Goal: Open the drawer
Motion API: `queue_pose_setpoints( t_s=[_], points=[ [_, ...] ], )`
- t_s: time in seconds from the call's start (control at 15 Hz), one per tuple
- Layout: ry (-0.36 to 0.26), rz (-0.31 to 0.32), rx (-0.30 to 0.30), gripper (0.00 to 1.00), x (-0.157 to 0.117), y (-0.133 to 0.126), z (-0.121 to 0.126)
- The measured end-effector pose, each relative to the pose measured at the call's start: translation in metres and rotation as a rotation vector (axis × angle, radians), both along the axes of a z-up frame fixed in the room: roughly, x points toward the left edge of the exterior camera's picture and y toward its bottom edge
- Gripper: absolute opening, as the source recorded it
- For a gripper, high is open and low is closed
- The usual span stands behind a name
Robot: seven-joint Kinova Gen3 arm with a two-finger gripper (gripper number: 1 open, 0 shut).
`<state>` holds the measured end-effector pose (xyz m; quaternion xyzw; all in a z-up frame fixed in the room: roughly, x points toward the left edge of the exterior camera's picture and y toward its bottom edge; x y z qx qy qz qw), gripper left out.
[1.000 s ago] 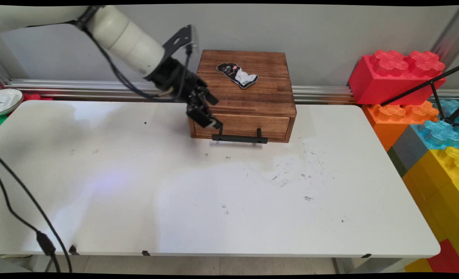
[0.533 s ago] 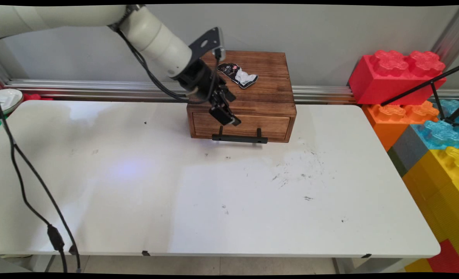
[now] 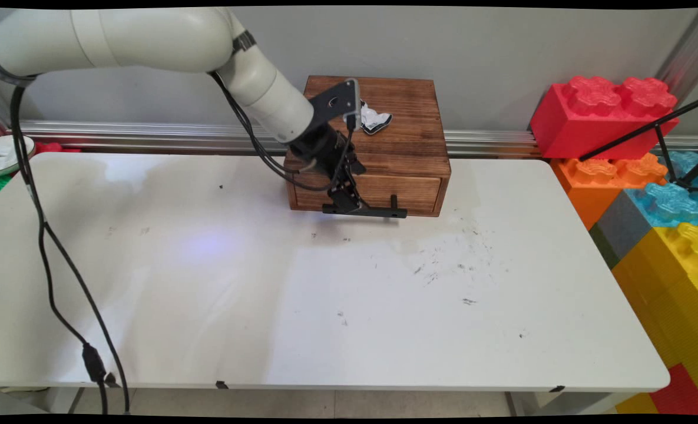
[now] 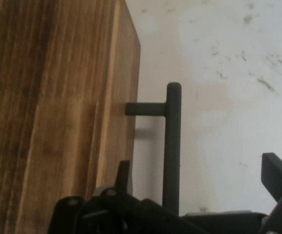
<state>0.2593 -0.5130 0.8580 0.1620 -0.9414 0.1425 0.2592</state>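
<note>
Two black fingers (image 4: 277, 175) of the gripper (image 3: 346, 202) were spread apart, one on each side of the black bar handle (image 4: 172, 146) of the wooden drawer box (image 3: 384, 147). A crumpled black-and-white packet (image 3: 374, 119) was seen lying on the box's top, on the white table (image 3: 325, 294).

One wooden drawer box (image 3: 378, 147) sits behind the pincer (image 3: 349, 203), one black handle (image 3: 365, 210) at its tips, one crumpled wrapper (image 3: 375, 119) above.
</note>
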Motion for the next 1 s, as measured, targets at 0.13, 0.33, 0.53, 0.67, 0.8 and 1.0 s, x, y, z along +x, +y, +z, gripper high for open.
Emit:
queue_pose_setpoints(
  t_s=[0.13,0.33,0.53,0.67,0.8,1.0],
  points=[
    [-0.022,-0.015,0.001,1.00,-0.002,0.000,-0.009],
    [-0.046,-0.035,0.004,1.00,-0.005,0.001,-0.021],
    [-0.069,-0.051,0.005,1.00,-0.007,0.002,-0.033],
    [-0.079,-0.054,0.005,1.00,-0.007,0.002,-0.038],
    [-0.088,-0.057,0.005,1.00,-0.007,0.002,-0.043],
    [-0.099,-0.065,0.007,1.00,-0.009,0.003,-0.051]
  ],
)
